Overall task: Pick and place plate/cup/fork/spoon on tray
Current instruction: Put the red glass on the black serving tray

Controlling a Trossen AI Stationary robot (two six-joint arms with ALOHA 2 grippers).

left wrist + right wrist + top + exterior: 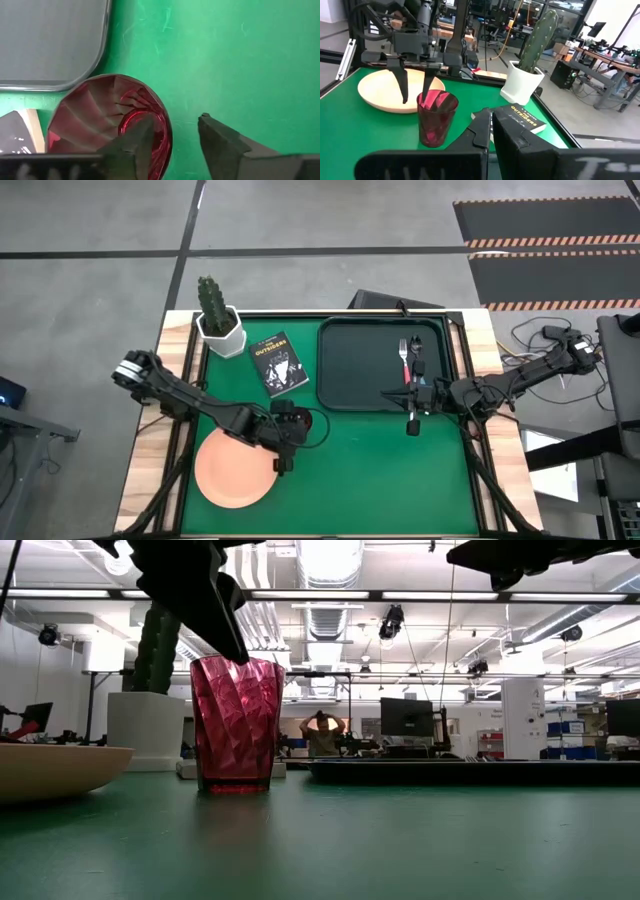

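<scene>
The dark red cup (100,120) stands upright on the green mat next to the peach plate (233,470). It also shows in the low view (237,725) and the right wrist view (436,120). My left gripper (172,130) is open above it, straddling the cup's wall. The dark tray (360,370) lies at the far right, with the pink-handled fork (404,358) on it. My right gripper (490,127) is shut and empty, level over the tray's near part (388,393), pointing left. I cannot make out the spoon. My left gripper comes from above, pointing down. One finger (137,142) is inside the cup and the other (220,145) is outside, with the cup's rim (167,132) between them. I cannot tell whether either finger touches the wall. The cup stands on the mat.
A white hexagonal pot with a cactus (218,320) stands at the far left corner, and a small black book (278,363) lies between it and the tray. Bare green mat (380,480) lies in front of the tray. A person (322,735) stands in the room behind.
</scene>
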